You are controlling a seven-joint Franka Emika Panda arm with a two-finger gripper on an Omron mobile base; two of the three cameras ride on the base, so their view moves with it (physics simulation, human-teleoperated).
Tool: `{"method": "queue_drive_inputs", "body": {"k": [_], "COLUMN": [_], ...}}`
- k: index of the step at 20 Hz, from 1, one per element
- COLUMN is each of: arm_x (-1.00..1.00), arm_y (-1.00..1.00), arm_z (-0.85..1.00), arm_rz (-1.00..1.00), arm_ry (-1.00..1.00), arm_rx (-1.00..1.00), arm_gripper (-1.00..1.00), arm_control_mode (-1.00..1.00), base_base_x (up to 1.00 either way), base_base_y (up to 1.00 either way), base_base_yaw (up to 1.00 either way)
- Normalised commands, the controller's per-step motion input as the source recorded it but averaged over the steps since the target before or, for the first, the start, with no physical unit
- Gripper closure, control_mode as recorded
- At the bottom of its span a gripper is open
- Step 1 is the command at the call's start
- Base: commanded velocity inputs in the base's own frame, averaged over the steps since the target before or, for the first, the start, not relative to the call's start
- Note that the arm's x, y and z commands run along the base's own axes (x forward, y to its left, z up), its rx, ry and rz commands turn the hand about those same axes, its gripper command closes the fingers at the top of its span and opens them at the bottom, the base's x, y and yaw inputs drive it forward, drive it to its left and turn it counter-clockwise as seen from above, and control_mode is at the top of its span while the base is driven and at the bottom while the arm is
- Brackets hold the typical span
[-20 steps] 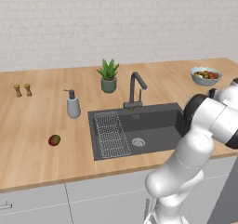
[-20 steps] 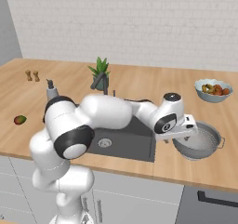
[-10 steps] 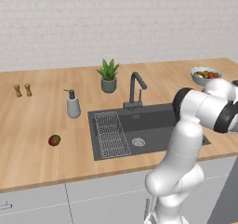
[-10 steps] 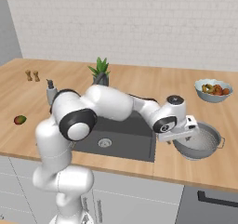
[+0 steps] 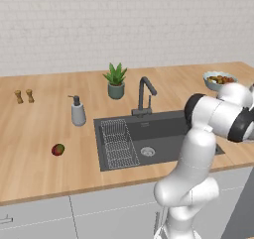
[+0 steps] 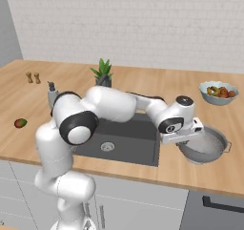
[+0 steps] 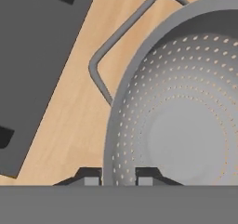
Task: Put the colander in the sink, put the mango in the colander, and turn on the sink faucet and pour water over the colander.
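Hand view puts the tool (image 7: 119, 177) astride the rim of the round pale grey perforated metal colander (image 7: 186, 125), one fingertip inside and one outside, parted and not clamped. That colander (image 6: 206, 145) rests on the wooden surface (image 6: 190, 172) just right of the dark grey rectangular sink (image 6: 128, 138). Farther left lies the small red-green oval mango (image 5: 58, 149); behind the basin rises the dark gooseneck faucet (image 5: 145, 95).

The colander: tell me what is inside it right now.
The colander holds nothing visible: its perforated wall and plain round bottom are bare. The part of its bowl beyond the hand view's edges, and behind the arm in the right base view, cannot be checked.
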Motion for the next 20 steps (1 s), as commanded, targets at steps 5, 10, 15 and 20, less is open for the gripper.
{"method": "queue_drive_inputs", "body": {"k": [5,10,15,20], "arm_x": [-0.23,-0.08,0.0,0.01], "arm_y": [0.8,1.0,1.0,1.0], "arm_z": [0.0,0.0,0.0,0.0], "arm_rz": [0.12,0.2,0.36,0.41], "arm_ry": [-0.02,-0.11,-0.18,-0.17], "arm_rx": [0.0,0.0,0.0,0.0], "arm_gripper": [1.0,1.0,1.0,1.0], "arm_control_mode": [-1.0,-1.0,-1.0,-1.0], "base_base_x": [0.0,0.0,0.0,0.0], "base_base_y": [0.0,0.0,0.0,0.0], "base_base_yaw": [0.0,0.0,0.0,0.0]}}
